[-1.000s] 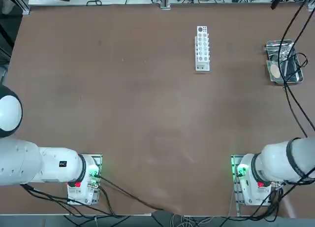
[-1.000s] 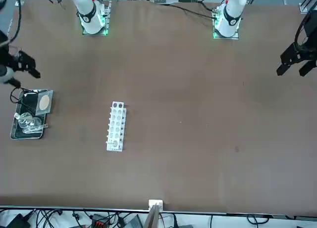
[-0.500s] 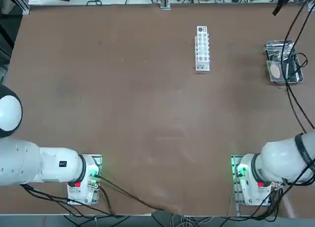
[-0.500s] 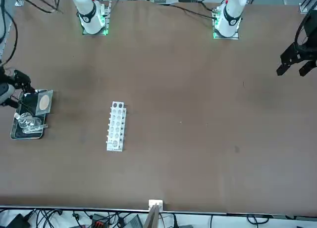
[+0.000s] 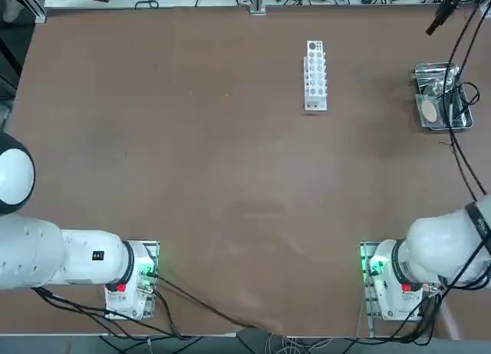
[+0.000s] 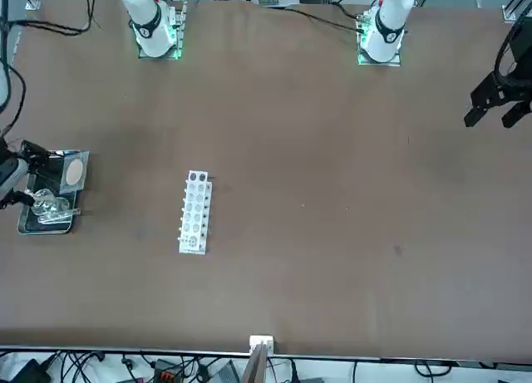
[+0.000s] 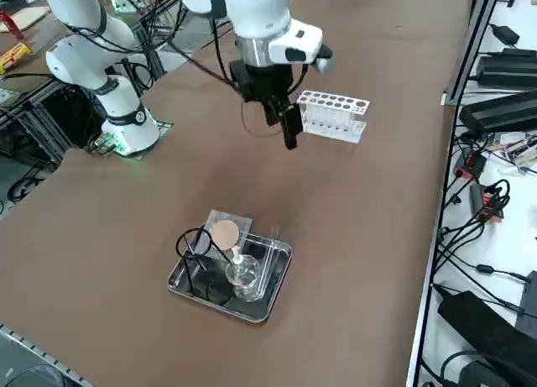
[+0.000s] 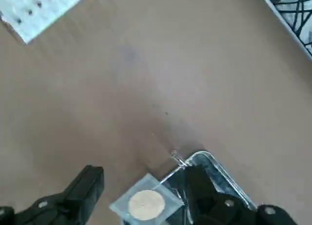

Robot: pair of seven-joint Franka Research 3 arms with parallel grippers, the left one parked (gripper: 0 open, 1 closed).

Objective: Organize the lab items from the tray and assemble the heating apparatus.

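Right now nothing is out yet: all three lab items sit in the tray, the landmark for everything below.

Left part of the tray, seen from the robot's right side: black wire ring stand, thin and stiff, probably light. It likely slips in a pinch, so take one leg or the ring wire squarely. It stands half inside, its ring at the tray's left rim.

Just behind it, at the tray's far-left corner: square grey mesh with a tan disc centre, propped on the rim and tilted, partly overhanging. Flat, thin and light, hard to pinch off a surface; the raised free edge is the easy grab.

Centre of the tray: small clear glass burner, upright with a white neck. Fragile and smooth, heavier than the others; grip low on the body or at the neck, gently. A clear glass piece lies along the tray's right side, I cannot tell what it is.

White test tube rack stands well apart from the tray, across the table, holes empty as far as visible.

Right gripper hangs above the table between rack and tray, pointing down, fingers spread wide, holding nothing. The wrist view shows the mesh between its fingers, well below.
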